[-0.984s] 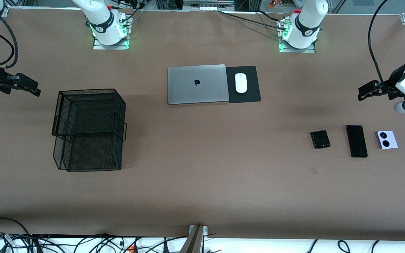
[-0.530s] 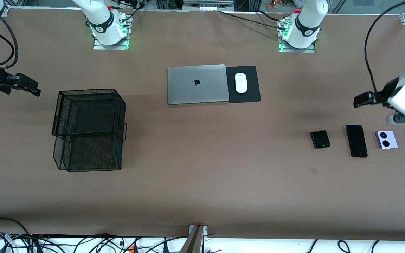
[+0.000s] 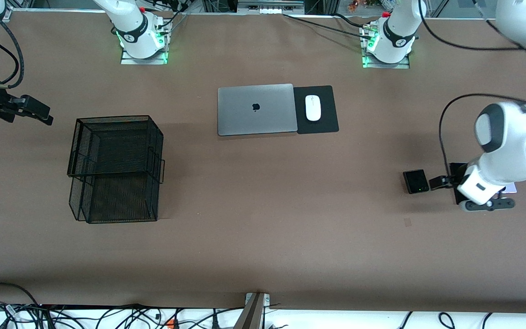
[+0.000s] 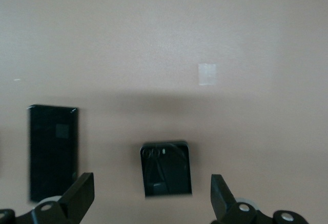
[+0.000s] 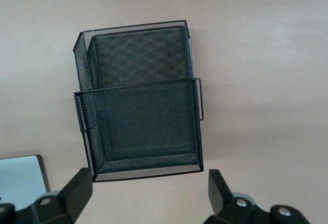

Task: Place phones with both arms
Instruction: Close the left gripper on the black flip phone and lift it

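Now | flip phone (image 3: pixel 416 181): small, squarish, black | flat on table (image 3: pixel 263 246)

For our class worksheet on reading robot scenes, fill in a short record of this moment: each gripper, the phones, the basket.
left gripper: open, over the flip phone
right gripper: open, waiting above the table's edge at the right arm's end
slab phone: flat, beside the flip phone
lilac phone: mostly hidden by the left arm
mesh basket: no phone visible inside

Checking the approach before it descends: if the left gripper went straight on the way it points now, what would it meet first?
Probably the small black flip phone, centred between the open jaws of the left gripper; depth is unclear.
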